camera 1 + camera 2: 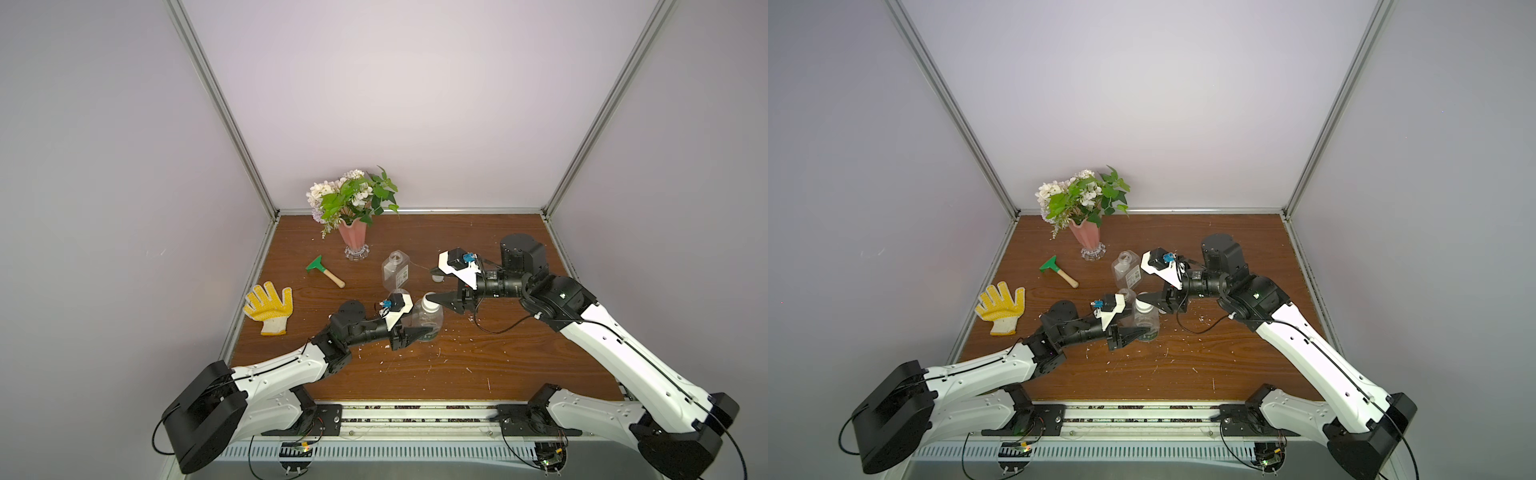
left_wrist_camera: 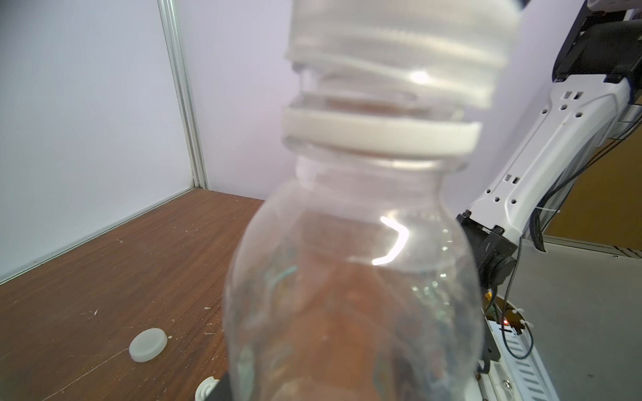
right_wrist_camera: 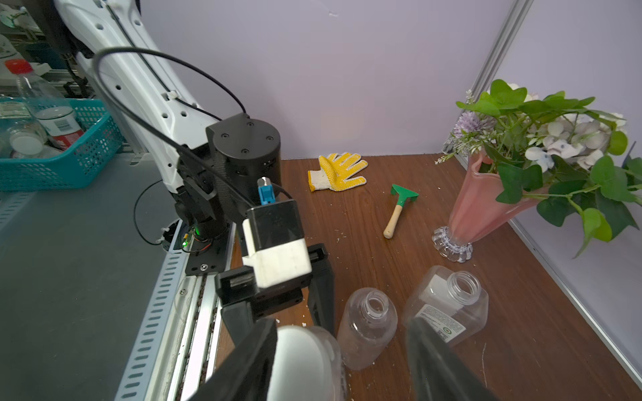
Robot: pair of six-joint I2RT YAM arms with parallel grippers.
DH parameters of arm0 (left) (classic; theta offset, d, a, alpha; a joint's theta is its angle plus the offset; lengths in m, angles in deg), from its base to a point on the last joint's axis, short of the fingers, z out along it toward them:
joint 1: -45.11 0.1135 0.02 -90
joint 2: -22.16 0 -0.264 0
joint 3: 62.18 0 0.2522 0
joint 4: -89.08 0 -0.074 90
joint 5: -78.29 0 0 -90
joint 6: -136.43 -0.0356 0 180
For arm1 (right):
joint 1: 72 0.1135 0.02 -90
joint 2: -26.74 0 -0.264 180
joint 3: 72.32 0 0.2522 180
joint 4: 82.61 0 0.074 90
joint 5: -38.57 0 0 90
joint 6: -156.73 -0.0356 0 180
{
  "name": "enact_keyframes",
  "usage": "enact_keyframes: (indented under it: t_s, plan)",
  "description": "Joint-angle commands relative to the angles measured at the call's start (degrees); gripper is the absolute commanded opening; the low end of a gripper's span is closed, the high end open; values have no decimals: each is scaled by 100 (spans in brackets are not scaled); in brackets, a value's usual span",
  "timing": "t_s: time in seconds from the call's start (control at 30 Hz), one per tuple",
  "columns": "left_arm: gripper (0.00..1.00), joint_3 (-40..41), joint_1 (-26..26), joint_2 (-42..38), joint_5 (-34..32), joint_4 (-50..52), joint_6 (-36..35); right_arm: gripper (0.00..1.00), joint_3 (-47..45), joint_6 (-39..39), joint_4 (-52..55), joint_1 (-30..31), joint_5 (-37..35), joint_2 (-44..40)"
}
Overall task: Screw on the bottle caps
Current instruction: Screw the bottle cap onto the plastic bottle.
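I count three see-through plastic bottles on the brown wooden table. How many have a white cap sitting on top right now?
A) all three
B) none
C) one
C: only the round clear plastic bottle between the two arms wears a white plastic cap. The square clear bottle with a white label and the plain rounded clear bottle show open necks in the right wrist view.

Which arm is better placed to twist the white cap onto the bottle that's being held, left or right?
Right. The right claw straddles the white cap atop the rounded bottle, jaws apart, so it likely just closes and turns. The left claw is clamped on that bottle's body, steadying it.
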Motion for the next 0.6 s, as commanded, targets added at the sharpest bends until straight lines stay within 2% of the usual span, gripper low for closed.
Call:
enact_keyframes:
  t_s: [0.0,0.57]
  plan:
    - [55,-65,50,-60,21,-232,14,65,36,-108,-147,-53,-173,-25]
    - [55,-36,52,-136,-17,-294,16,62,-379,-5,-188,-306,-146,-109]
